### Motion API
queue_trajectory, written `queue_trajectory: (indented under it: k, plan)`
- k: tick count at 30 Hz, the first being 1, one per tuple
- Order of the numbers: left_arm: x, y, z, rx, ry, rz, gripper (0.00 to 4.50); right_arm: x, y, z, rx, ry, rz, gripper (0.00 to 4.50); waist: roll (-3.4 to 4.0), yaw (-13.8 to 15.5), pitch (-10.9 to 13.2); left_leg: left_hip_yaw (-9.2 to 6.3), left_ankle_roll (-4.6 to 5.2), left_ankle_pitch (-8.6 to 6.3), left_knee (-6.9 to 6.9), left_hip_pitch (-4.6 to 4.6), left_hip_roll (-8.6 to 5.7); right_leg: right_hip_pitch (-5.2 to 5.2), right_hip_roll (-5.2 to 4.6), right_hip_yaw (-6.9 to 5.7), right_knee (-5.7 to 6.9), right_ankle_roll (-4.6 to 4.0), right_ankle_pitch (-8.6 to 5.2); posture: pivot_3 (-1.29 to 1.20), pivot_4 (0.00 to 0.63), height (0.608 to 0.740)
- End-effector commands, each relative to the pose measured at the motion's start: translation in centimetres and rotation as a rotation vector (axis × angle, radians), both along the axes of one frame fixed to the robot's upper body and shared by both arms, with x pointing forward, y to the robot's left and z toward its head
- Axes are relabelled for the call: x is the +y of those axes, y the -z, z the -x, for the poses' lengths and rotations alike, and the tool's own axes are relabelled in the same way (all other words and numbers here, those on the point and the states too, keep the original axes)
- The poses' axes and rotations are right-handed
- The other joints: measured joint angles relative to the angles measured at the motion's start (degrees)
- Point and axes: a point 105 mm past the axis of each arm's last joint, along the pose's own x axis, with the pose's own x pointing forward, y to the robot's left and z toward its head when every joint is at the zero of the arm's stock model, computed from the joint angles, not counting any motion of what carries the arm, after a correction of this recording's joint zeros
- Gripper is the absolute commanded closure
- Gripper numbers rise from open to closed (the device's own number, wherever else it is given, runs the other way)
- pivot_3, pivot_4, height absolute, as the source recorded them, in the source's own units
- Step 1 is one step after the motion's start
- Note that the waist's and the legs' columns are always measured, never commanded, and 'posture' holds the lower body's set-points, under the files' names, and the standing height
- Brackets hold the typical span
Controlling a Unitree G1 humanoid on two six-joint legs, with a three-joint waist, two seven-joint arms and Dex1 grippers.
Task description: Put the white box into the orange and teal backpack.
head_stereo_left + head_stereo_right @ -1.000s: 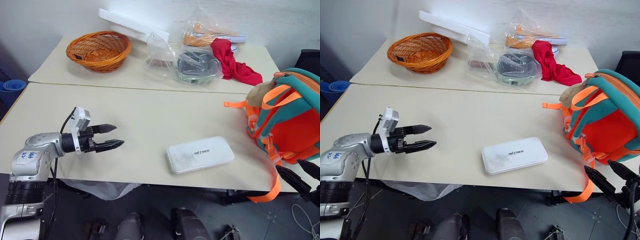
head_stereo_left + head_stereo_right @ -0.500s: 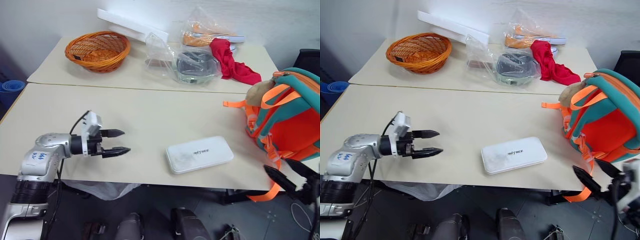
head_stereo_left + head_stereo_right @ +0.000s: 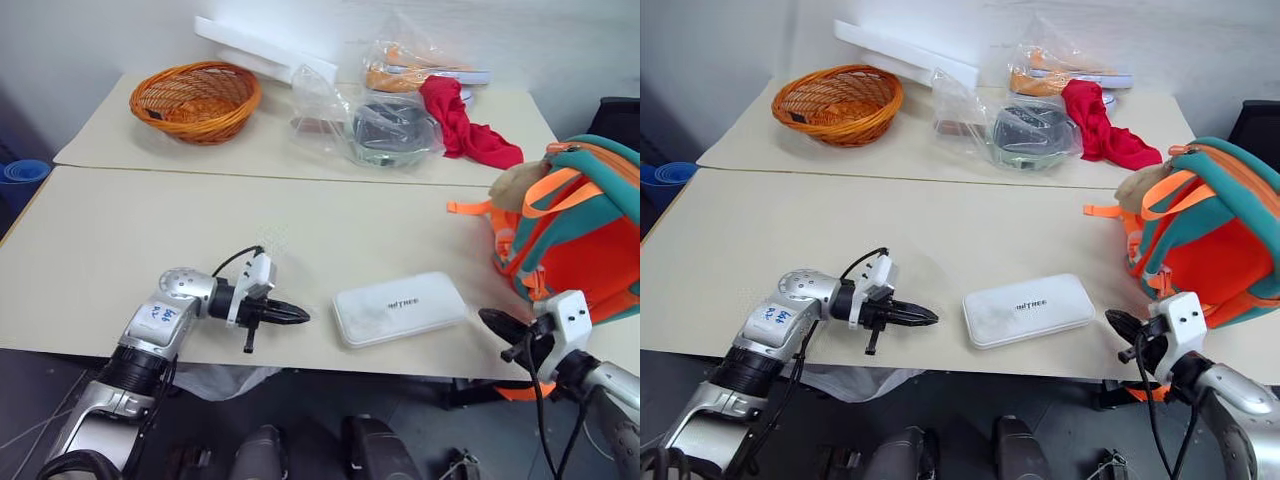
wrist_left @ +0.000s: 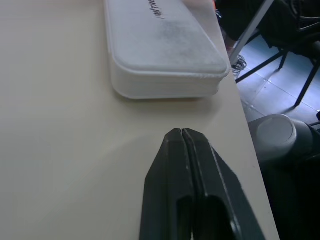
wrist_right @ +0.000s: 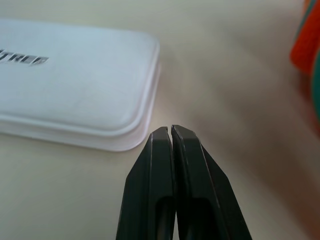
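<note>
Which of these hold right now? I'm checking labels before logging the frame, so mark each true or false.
1. The white box lies flat on the table. True.
2. The left tool is shut on the white box. False: it is shut on nothing, short of the box's end.
3. The right tool is shut. True.
4. The orange and teal backpack lies beside the wicker basket. False: it stands at the opposite end of the table.

On the far table (image 3: 150,140) you have a basket (image 3: 194,99) at the left, a foam board (image 3: 262,52) behind it, clear bags (image 3: 375,128) in the middle and a red cloth (image 3: 462,125) to their right. A near table (image 3: 110,250) adjoins it.
</note>
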Motion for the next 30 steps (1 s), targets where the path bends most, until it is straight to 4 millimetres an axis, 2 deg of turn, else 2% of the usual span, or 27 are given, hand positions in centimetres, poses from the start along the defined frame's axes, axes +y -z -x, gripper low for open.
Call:
queue_trajectory:
  k: [1,8,14,18,23,26,30]
  plan:
    - [-1.2,0.3,-0.1,-0.021,0.032,-0.026,4.49,0.2,-0.5,-1.2,-0.010,-0.001,0.022,4.50,0.00,0.00,0.00,0.01,0.01,0.01,0.02,0.03,0.00,0.01,0.00,0.01,0.02,0.01,0.01,0.00,0.150,0.740]
    - [-2.6,0.3,-1.5,-0.035,-0.002,0.000,4.49,2.9,-0.4,-1.8,0.022,-0.094,0.025,4.50,0.00,0.16,0.00,-0.06,0.07,0.05,0.29,0.02,-0.02,0.00,0.00,0.01,0.35,0.04,0.04,0.00,0.150,0.740]
    - [-2.6,0.0,-3.9,-0.089,-0.098,0.013,4.49,5.1,-0.8,0.6,0.052,-0.173,0.006,4.50,0.00,0.21,0.00,-0.09,0.07,0.04,0.30,-0.02,0.00,-0.01,0.00,-0.02,0.36,0.04,0.03,0.00,0.150,0.740]
    - [-1.8,-0.1,-5.1,-0.116,-0.149,-0.005,4.49,5.4,-0.8,1.5,0.061,-0.153,0.000,4.50,0.00,0.08,0.00,-0.09,0.07,0.04,0.36,-0.01,-0.02,0.01,-0.02,-0.01,0.42,0.05,0.04,0.00,0.150,0.740]
    - [0.1,-0.5,-5.5,-0.066,-0.186,-0.018,4.49,4.4,-0.5,1.5,0.064,-0.092,0.023,4.50,-0.01,0.00,0.00,-0.07,0.06,0.03,0.37,-0.01,0.03,-0.01,0.05,-0.01,0.43,0.07,0.05,0.00,0.150,0.740]
    - [1.6,-0.9,-5.4,0.050,-0.204,-0.026,3.89,3.2,-0.3,1.2,0.059,-0.053,0.051,4.50,0.00,0.04,0.00,-0.07,0.05,0.03,0.37,-0.02,0.03,-0.03,0.07,-0.01,0.43,0.05,0.04,0.00,0.150,0.740]
    - [3.1,-1.4,-5.5,0.214,-0.227,-0.030,2.70,2.7,-0.2,1.0,0.051,-0.041,0.057,4.50,-0.01,0.11,0.00,-0.07,0.05,0.03,0.40,-0.02,-0.01,-0.02,0.07,-0.04,0.42,0.05,0.04,0.00,0.150,0.740]
